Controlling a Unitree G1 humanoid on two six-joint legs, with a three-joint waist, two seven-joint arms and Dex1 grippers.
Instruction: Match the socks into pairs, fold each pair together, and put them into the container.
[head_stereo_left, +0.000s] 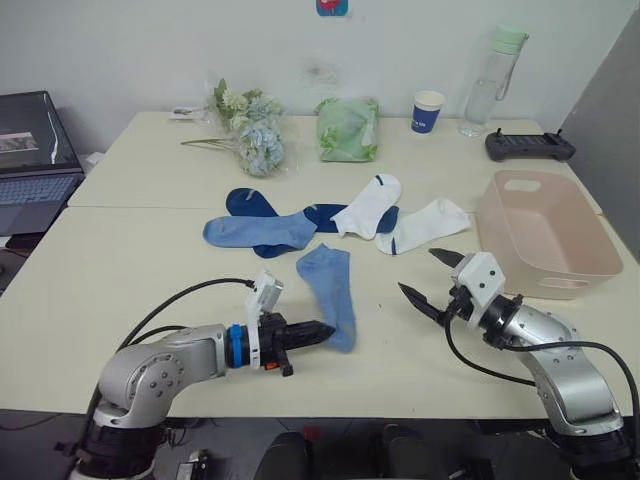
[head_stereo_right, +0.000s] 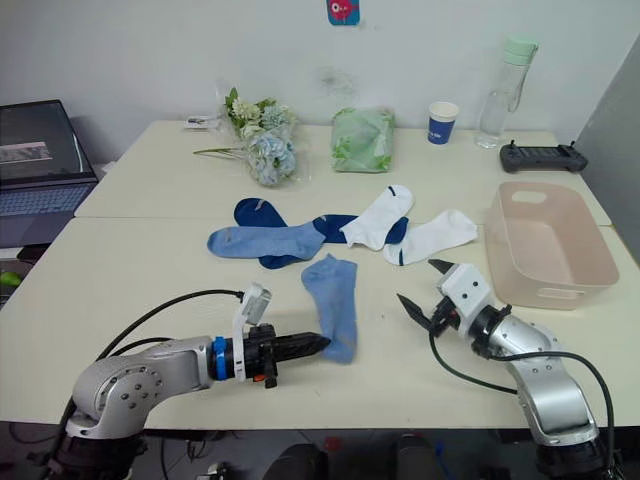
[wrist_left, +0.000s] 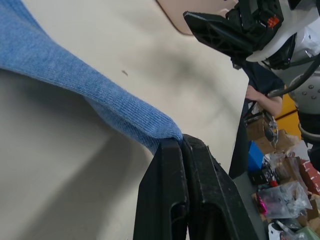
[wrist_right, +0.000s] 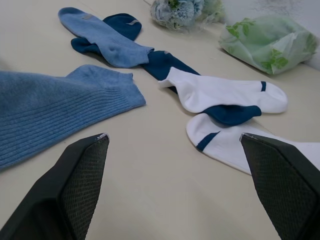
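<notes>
Partly, navy socks (head_stereo_left: 250, 203) underlie others.

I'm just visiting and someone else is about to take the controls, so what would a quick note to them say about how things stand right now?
Left pincer: shut on one end of the near light blue sock, with that end lifted off the table.
Right pincer: open, holding nothing, hovering between that sock and the pink tub.
The other light blue sock, two navy socks and two white socks lie overlapping in a loose row mid-table.
Done: nothing paired or folded; the tub is empty.
Left: all three pairs.
</notes>
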